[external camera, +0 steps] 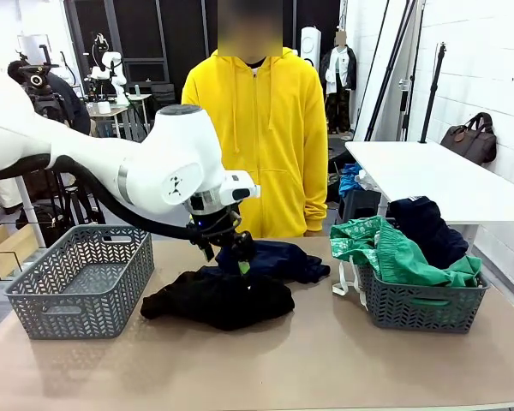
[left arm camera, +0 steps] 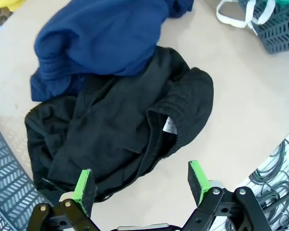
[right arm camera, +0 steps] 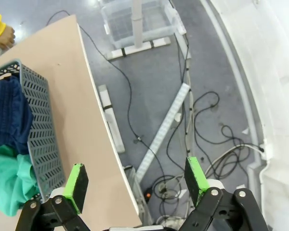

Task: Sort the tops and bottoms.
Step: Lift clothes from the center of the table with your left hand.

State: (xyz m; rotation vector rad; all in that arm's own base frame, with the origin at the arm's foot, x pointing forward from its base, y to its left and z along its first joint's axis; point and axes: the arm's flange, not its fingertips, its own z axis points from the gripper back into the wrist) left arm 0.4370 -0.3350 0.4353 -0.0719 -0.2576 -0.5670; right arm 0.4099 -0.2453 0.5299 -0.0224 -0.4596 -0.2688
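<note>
Two garments lie loose mid-table: a black one (external camera: 218, 298) nearest me and a navy one (external camera: 274, 257) touching it behind. My left gripper (left arm camera: 140, 185) hangs over the black one, fingers apart and gripping nothing. Its camera catches a white label (left arm camera: 170, 126) that I cannot make out from the front. The right gripper (right arm camera: 135, 182), also spread wide, looks past the table (right arm camera: 82, 120) edge at floor cables (right arm camera: 202, 125). Beside it the right basket (external camera: 420, 304) holds the green piece (external camera: 394, 253) and half-buried dark cloth (external camera: 428, 227). Beyond stands a person (external camera: 257, 128) in yellow.

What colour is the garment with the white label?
The garment is black; the left wrist view shows it best.
</note>
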